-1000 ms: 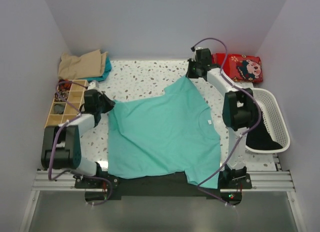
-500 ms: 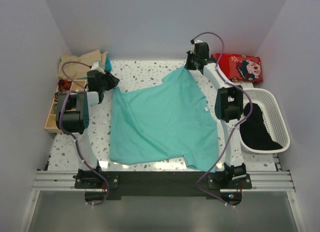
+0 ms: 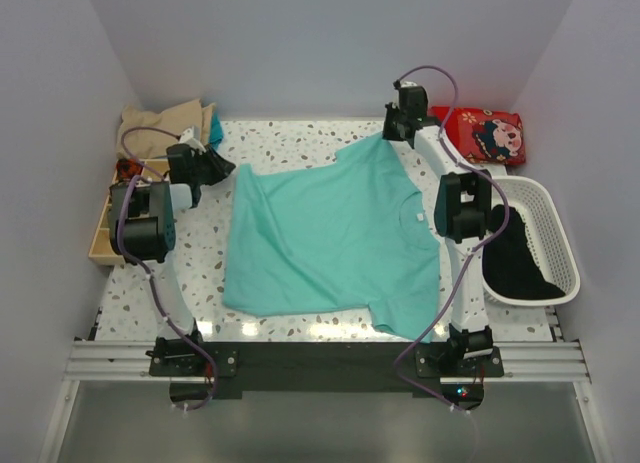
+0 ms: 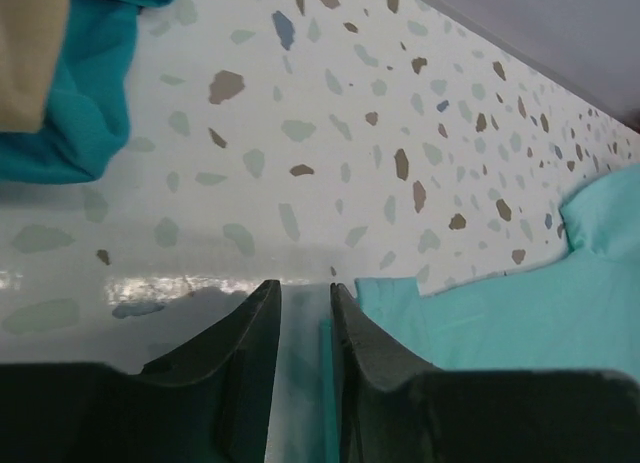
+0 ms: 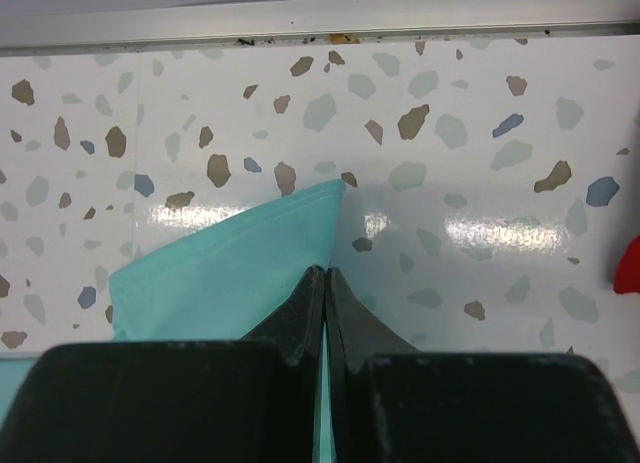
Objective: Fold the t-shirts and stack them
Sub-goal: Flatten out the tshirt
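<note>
Teal t-shirt (image 3: 330, 238) has slid toward twelve o'clock, spreading flatter; right gripper (image 5: 325, 275) clenches its sleeve, left gripper (image 4: 303, 295) sits part open by its edge.

Pale lavender walls (image 3: 300, 43) enclose a glossy speckled terrazzo table (image 3: 290, 148).

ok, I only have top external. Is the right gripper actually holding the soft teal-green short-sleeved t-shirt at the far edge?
Observer: Yes. The right wrist view shows the right gripper shut on the teal-green t-shirt, with a fabric corner pinched between the fingertips.
Operator: And the left?
Observer: The left gripper has a narrow gap between its fingers, with a sliver of teal cloth in it. Grip unclear.
Operator: Is the cloth lifted there?
Observer: It looks flat on the speckled terrazzo table just past the fingertips.
</note>
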You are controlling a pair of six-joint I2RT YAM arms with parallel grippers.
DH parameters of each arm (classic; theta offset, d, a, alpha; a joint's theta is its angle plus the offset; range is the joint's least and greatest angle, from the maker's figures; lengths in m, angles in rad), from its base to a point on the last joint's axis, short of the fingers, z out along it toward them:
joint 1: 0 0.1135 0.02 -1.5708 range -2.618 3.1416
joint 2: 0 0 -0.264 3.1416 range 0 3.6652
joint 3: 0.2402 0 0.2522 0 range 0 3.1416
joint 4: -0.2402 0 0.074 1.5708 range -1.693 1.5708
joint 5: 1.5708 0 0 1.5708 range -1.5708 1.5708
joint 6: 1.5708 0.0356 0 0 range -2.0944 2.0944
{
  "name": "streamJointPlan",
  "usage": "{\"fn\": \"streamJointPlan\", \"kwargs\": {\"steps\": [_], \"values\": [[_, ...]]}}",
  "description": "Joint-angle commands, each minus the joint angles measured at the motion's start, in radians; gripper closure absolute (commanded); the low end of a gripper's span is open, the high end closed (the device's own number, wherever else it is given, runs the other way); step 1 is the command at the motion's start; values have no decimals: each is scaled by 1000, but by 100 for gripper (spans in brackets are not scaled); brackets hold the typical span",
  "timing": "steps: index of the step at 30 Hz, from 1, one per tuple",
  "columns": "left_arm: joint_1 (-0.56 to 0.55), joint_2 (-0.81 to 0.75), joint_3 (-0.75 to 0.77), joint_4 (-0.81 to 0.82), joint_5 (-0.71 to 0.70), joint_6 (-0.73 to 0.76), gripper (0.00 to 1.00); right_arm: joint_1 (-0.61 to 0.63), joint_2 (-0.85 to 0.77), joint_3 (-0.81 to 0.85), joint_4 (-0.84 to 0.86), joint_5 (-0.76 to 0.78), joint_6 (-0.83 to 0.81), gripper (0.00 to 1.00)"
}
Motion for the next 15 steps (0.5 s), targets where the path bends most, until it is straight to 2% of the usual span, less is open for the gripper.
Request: {"fn": "streamJointPlan", "kwargs": {"steps": [1,3,5,11,15], "values": [[-56,-13,49,133,267,-11,72,-1,-54,1,16,19,-15,100],[-90,-22,72,150,315,-20,76,-1,-52,0,14,19,-9,100],[-143,-47,81,112,301,-16,76,-1,-55,-8,14,-3,-3,100],[-204,-185,-59,197,211,-82,77,-1,-80,-62,25,-19,0,100],[-242,-228,-87,55,185,-16,80,-1,-83,-65,25,-25,0,100]]}}
